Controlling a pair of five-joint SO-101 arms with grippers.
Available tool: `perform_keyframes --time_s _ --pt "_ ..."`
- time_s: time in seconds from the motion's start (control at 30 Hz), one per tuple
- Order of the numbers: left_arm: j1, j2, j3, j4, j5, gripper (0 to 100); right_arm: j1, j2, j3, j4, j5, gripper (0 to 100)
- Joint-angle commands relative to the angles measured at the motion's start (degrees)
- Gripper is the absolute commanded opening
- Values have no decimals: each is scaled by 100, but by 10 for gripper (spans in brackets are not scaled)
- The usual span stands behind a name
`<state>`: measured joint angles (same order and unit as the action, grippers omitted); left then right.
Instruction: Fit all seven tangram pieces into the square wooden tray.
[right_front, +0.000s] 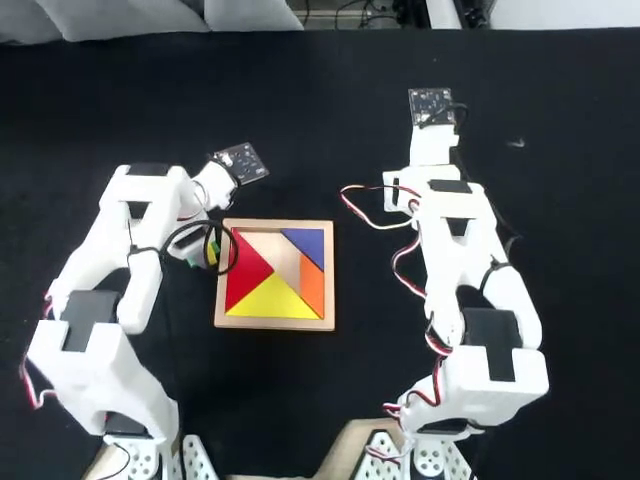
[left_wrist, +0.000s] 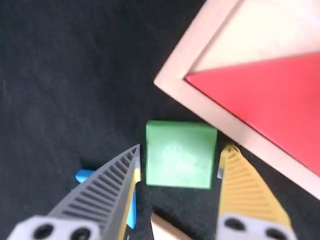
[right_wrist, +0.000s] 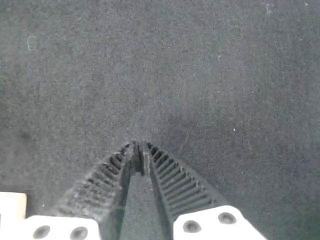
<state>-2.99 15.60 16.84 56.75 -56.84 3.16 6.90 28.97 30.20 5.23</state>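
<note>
The square wooden tray (right_front: 327, 275) lies between the two arms. It holds a red triangle (right_front: 246, 270), a yellow triangle (right_front: 273, 298), a blue piece (right_front: 308, 243) and an orange piece (right_front: 313, 287); bare wood shows in the middle. My left gripper (left_wrist: 179, 150) is just outside the tray's left edge (left_wrist: 235, 127), with its grey and yellow fingers open on either side of a green square (left_wrist: 179, 157). In the high view this gripper (right_front: 208, 250) is beside the tray's upper left part. My right gripper (right_wrist: 140, 150) is shut and empty over bare black cloth.
Black cloth (right_front: 320, 120) covers the whole table, with free room behind and to the right of the tray. The right arm (right_front: 450, 230) stands to the right of the tray. A pale corner (right_wrist: 11, 205) shows at the edge of the right wrist view.
</note>
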Motion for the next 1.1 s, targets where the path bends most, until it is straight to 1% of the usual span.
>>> perform_keyframes --time_s 0.0,0.17,0.27,0.47,0.6,0.7,0.8,0.93,1.07 --pt "84 308 -611 -35 0 254 79 -40 -330 -88 70 11" --pt "22 897 -1042 26 0 253 79 -40 -330 -88 70 11" --pt "-57 1011 -1323 378 -9 251 79 -40 -330 -88 70 11" --pt "-31 967 -1429 818 -202 127 79 -40 -330 -88 70 11" --pt "-22 958 -1429 958 -193 124 79 -40 -330 -88 70 11" --pt "-13 651 -1534 1327 -185 122 79 -40 -330 -88 70 11" --pt "-4 44 -1622 1688 79 123 79 -40 -330 -88 70 11" --pt "-13 -703 -1429 1723 202 123 79 -40 -330 -88 70 11" --pt "48 -1037 -927 1705 167 123 79 -40 -330 -88 70 11"
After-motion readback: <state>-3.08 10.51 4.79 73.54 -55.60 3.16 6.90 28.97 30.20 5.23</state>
